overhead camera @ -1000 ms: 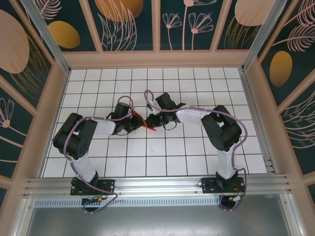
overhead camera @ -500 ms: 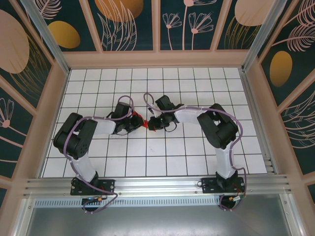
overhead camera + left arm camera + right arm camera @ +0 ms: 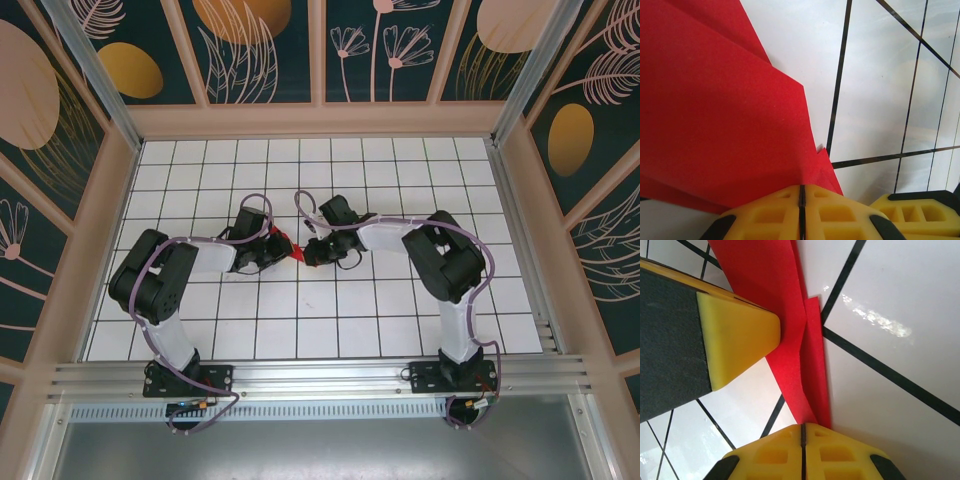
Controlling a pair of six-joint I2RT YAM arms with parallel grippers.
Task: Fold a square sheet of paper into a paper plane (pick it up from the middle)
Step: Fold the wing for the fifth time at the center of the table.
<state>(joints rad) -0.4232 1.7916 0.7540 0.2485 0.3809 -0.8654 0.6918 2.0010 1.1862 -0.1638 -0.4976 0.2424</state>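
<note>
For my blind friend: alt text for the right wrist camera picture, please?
Folded red paper is clamped in the right arm's yellow fingers at the bottom. The left arm's yellow finger juts in from the left, above a white gridded table.

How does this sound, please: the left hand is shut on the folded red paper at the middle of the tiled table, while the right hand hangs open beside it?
The right hand is not open: the right wrist view shows it shut on the red paper too. The rest stands: the left hand is shut on it at the middle of the tiled table.
</note>
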